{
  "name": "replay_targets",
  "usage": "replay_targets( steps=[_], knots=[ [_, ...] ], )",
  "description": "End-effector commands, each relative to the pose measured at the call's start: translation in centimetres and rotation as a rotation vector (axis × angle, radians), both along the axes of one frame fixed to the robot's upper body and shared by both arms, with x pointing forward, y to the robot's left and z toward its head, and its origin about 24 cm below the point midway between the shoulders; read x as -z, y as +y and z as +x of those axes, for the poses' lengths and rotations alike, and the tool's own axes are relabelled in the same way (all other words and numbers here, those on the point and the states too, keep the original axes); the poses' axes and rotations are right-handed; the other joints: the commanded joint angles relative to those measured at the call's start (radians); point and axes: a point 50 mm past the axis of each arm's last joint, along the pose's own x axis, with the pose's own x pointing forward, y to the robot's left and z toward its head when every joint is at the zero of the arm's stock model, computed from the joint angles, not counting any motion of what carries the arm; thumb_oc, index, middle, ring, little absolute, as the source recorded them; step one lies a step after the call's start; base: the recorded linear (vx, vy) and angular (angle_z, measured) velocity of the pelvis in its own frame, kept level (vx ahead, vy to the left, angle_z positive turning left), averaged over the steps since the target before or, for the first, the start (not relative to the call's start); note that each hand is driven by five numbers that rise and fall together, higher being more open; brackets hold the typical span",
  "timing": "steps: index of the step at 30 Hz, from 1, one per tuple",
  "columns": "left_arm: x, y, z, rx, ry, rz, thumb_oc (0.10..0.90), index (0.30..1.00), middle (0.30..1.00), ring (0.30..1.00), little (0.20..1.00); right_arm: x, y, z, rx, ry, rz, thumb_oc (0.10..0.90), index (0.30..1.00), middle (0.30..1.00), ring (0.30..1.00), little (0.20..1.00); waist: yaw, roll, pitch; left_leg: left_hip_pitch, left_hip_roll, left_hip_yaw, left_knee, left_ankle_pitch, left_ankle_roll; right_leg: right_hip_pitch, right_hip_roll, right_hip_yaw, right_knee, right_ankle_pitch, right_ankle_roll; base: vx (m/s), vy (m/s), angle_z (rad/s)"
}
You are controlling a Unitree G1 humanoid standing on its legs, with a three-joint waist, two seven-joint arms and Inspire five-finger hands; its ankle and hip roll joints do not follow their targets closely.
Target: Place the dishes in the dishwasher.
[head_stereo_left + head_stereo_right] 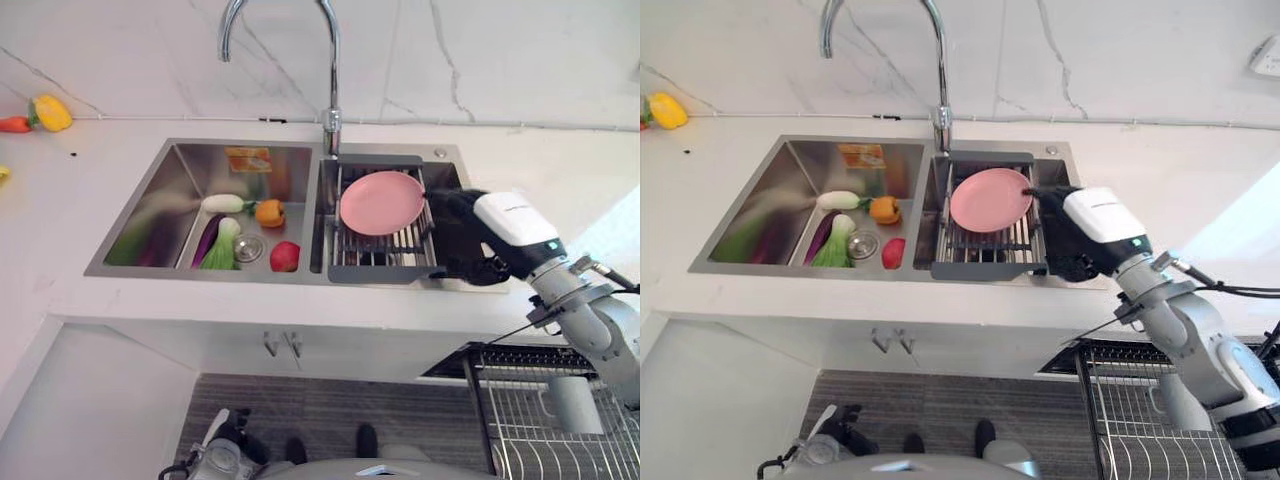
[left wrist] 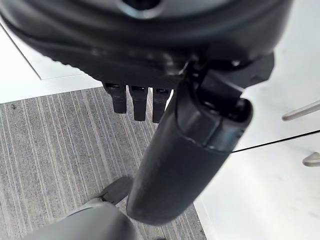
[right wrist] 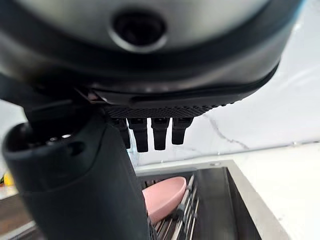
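Pink plate [image 1: 381, 202] lies on drying rack [image 1: 380, 252] in the sink's right basin. Right hand [image 1: 462, 238] sits just beside it, fingers straight, holding nothing. Left hand [image 2: 190, 150] hangs relaxed, empty. Dishwasher rack [image 1: 540, 420] holds a grey cup [image 1: 575, 403]; plate not yet moved.

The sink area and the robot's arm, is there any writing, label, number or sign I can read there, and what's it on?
No text can be read.
Orange-yellow pack at the back of the left sink basin: printed, too blurred to read.
White cover behind the right hand: a faint dark mark, too small to read.
Pink plate, rack and faucet: no markings visible.
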Motion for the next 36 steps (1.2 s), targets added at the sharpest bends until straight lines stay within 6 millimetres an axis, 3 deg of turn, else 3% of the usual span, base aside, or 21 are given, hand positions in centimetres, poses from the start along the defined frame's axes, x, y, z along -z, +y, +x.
replay_targets(
  steps=[1, 8, 20, 36],
  knots=[
    [-0.3, 1.5, 0.6, -0.082, -0.019, 0.023, 0.8, 0.9, 0.9, 0.9, 0.9, -4.2, 0.9, 1.5, -0.032, -0.213, -0.003, 0.8, 0.9, 0.9, 0.9, 0.9, 0.059, -0.072, -0.025, 0.078, 0.02, 0.01, 0.011, -0.074, -0.046, 0.019, -0.115, 0.013, 0.008, -0.021, 0.135, 0.0, 0.0, 0.0],
    [-0.2, 1.5, 0.3, -0.11, -0.015, 0.025, 0.8, 0.9, 0.9, 0.9, 0.9, -3.3, 1.1, 2.6, 0.009, -0.235, -0.026, 0.8, 0.9, 0.9, 0.9, 0.9, 0.076, -0.074, -0.022, 0.077, 0.022, -0.005, 0.011, -0.073, -0.049, 0.029, -0.116, -0.002, 0.005, -0.026, 0.134, 0.01, -0.006, 0.06],
    [-0.1, 1.4, 0.0, -0.113, -0.006, 0.027, 0.8, 0.9, 0.9, 0.9, 0.9, -4.4, 1.5, 3.5, 0.012, -0.308, -0.013, 0.8, 0.9, 0.9, 0.9, 0.9, 0.1, -0.079, -0.023, 0.07, 0.023, -0.026, 0.011, -0.067, -0.051, 0.039, -0.117, -0.025, 0.004, -0.031, 0.132, 0.0, -0.01, 0.09],
    [0.1, 1.5, -0.5, -0.121, 0.011, 0.035, 0.8, 0.9, 0.9, 0.9, 0.9, -1.8, 1.4, 4.4, 0.048, -0.247, -0.11, 0.8, 0.9, 0.9, 0.9, 0.9, 0.116, -0.087, -0.018, 0.062, 0.026, -0.042, 0.011, -0.063, -0.054, 0.044, -0.118, -0.049, 0.004, -0.033, 0.132, 0.0, -0.004, 0.03]
  ],
)
